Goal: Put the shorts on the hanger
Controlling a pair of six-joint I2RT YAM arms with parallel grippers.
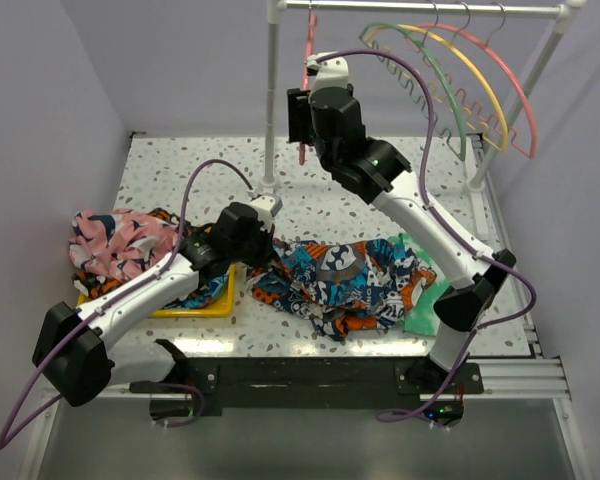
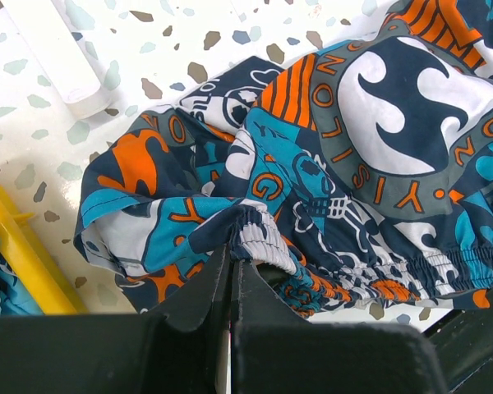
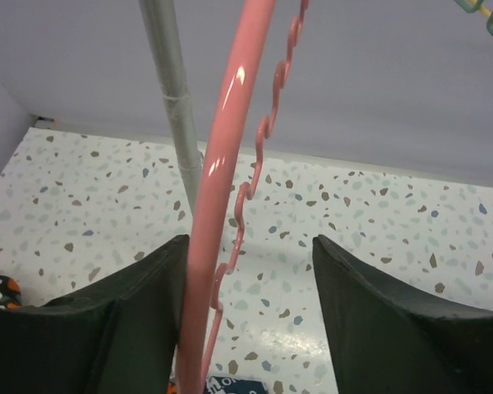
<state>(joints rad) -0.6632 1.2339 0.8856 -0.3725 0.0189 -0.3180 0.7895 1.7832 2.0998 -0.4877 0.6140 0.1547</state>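
The shorts (image 1: 345, 275), in an orange, teal, navy and white print, lie crumpled on the table in front of the arms. My left gripper (image 1: 270, 250) is shut on their left edge; in the left wrist view the closed jaws (image 2: 232, 250) pinch the gathered waistband of the shorts (image 2: 353, 148). The coral-pink hanger (image 1: 308, 50) hangs edge-on at the left end of the rail. My right gripper (image 1: 300, 130) is raised to it and open. In the right wrist view the hanger (image 3: 222, 148) passes between the fingers (image 3: 251, 238), close against the left one.
A clothes rail (image 1: 420, 8) on a white post (image 1: 272, 100) carries a green hanger (image 1: 450, 100), a yellow one (image 1: 485, 95) and another pink one (image 1: 520, 100). A yellow tray (image 1: 205, 305), a pink-and-navy garment (image 1: 110, 240) and a green cloth (image 1: 425, 305) lie on the table.
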